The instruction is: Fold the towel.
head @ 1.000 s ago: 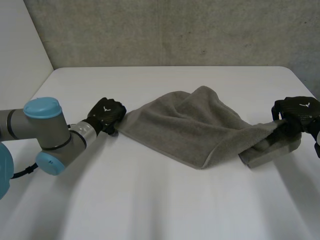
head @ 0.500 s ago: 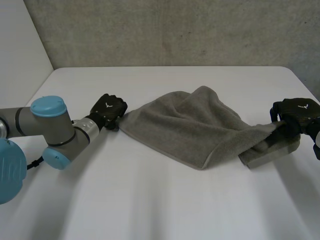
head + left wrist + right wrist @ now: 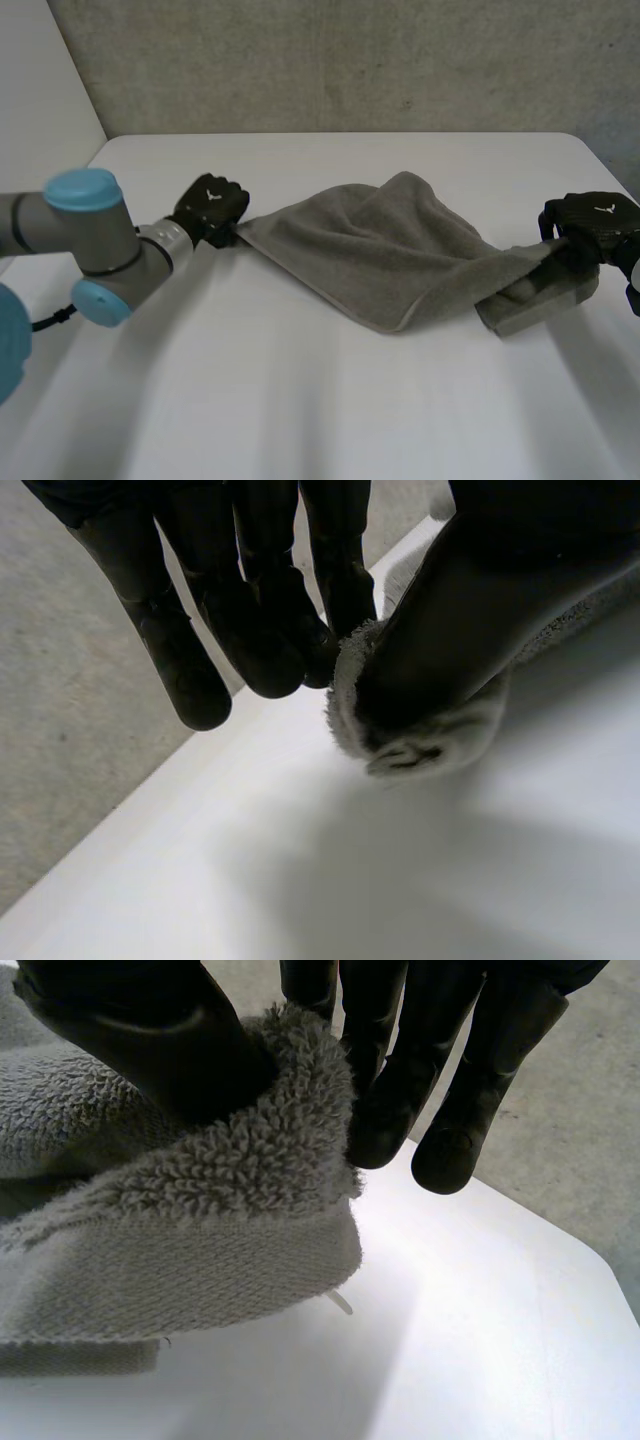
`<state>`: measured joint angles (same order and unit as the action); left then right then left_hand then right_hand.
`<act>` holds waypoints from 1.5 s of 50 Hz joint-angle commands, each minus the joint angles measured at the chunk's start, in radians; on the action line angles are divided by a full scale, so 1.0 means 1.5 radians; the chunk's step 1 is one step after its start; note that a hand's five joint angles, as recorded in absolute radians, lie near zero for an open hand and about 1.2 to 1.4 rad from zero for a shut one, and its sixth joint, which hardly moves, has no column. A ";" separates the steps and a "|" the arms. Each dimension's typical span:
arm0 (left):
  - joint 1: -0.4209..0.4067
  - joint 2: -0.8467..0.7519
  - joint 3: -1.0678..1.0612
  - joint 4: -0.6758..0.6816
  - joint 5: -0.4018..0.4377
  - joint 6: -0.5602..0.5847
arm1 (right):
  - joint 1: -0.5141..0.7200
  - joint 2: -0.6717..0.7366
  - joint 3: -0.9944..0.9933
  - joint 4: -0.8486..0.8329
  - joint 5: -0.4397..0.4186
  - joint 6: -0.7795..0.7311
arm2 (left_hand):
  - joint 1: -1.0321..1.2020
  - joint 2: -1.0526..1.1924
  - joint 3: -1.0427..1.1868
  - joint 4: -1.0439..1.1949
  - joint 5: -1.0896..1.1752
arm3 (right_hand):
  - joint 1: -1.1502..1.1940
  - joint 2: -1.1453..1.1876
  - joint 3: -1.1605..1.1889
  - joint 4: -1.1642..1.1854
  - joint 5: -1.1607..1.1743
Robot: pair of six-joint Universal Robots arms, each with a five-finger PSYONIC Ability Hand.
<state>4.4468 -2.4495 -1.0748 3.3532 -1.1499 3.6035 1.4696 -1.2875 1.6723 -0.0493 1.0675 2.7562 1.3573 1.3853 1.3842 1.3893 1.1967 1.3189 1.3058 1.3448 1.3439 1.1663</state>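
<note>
Head view: left arm (image 3: 90, 238) runs off the left edge; right hand (image 3: 592, 224) is cut at the wrist by the right edge. Both towel (image 3: 370, 250) corners, pinched in left hand (image 3: 210, 206) and right hand, are partly covered by the thumbs. Right end's lower fold is tucked under, layout unclear.

Site is read as a robotics lab or test cell. A plain white table (image 3: 300, 400) with rounded corners is set against a bare, rough grey concrete wall (image 3: 350, 60). A smooth white panel (image 3: 40, 90) is seen beside that wall on the left. A jointed machine arm (image 3: 90, 240), with grey joints and light-blue caps, is placed at the table's left. It is ended by a black left hand (image 3: 210, 208). A matching black right hand (image 3: 590, 225) is seen at the table's right edge. A grey towel (image 3: 380, 250) is stretched across the tabletop between the two hands. The surroundings are kept plain and hard-surfaced, as in a workplace.
</note>
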 commanded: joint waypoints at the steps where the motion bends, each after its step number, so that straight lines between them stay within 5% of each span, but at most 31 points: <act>1: 0.015 0.152 -0.067 -0.075 -0.004 -0.001 | 0.010 -0.016 -0.066 0.171 -0.031 -0.059 | 0.026 0.007 0.008 0.005 0.017 | 0.052 0.060 0.034 0.035 0.037; 13: 0.109 0.420 -0.149 -0.237 0.061 -0.001 | 0.045 -0.033 -0.272 0.573 -0.046 -0.250 | 0.026 0.007 0.008 0.005 0.017 | 0.052 0.060 0.034 0.035 0.037; 22: 0.162 0.407 -0.146 -0.371 0.087 0.032 | 0.063 0.002 -0.292 0.661 -0.025 -0.382 | 0.026 0.007 0.008 0.005 0.017 | 0.052 0.060 0.034 0.035 0.037; 28: 0.150 0.290 -0.128 -0.454 0.064 0.201 | 0.146 0.120 -0.325 0.653 0.047 -0.406 | 0.026 0.007 0.008 0.005 0.017 | 0.052 0.060 0.034 0.035 0.037; 31: 0.138 0.226 -0.087 -0.467 0.036 0.254 | 0.203 0.209 -0.408 0.586 0.085 -0.386 | 0.026 0.007 0.008 0.005 0.017 | 0.052 0.060 0.034 0.035 0.037; 37: 0.091 0.112 0.107 -0.459 -0.022 0.229 | 0.233 0.264 -0.523 0.472 0.100 -0.329 | 0.026 0.007 0.008 0.005 0.017 | 0.052 0.060 0.034 0.035 0.037; 40: 0.085 0.066 0.253 -0.432 -0.082 0.170 | 0.254 0.281 -0.610 0.375 0.115 -0.267 | 0.026 0.007 0.008 0.005 0.017 | 0.052 0.060 0.034 0.035 0.037; 42: 0.075 0.041 0.400 -0.368 -0.171 0.075 | 0.271 0.266 -0.663 0.242 0.124 -0.177 | 0.026 0.007 0.008 0.005 0.017 | 0.052 0.060 0.034 0.035 0.037; 45: 0.067 0.041 0.458 -0.322 -0.207 0.018 | 0.271 0.241 -0.667 0.162 0.136 -0.118 | 0.026 0.007 0.008 0.005 0.017 | 0.052 0.060 0.034 0.035 0.037; 48: 0.062 0.081 0.517 -0.162 -0.265 -0.138 | 0.267 0.138 -0.616 -0.079 0.215 0.039 | 0.026 0.007 0.008 0.005 0.017 | 0.052 0.060 0.034 0.035 0.037; 54: 0.063 0.145 0.472 -0.034 -0.263 -0.203 | 0.267 0.105 -0.608 -0.177 0.224 0.077 | 0.026 0.007 0.008 0.005 0.017 | 0.052 0.060 0.034 0.035 0.037; 64: 0.068 0.149 0.342 -0.038 -0.210 -0.205 | 0.269 0.180 -0.606 -0.076 0.116 0.027 | 0.026 0.007 0.008 0.005 0.017 | 0.052 0.060 0.034 0.035 0.037; 75: 0.105 0.149 0.057 -0.008 -0.123 -0.198 | 0.274 0.270 -0.502 -0.075 0.084 -0.029 | 0.026 0.007 0.008 0.005 0.017 | 0.052 0.060 0.034 0.035 0.037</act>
<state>4.5737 -2.2231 -0.7478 3.3087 -1.4129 3.3022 1.8731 -0.9545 0.8223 -0.1482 1.2042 2.7434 1.3585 1.3879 1.3864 1.3922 1.2018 1.3188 1.3058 1.3455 1.3440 1.1664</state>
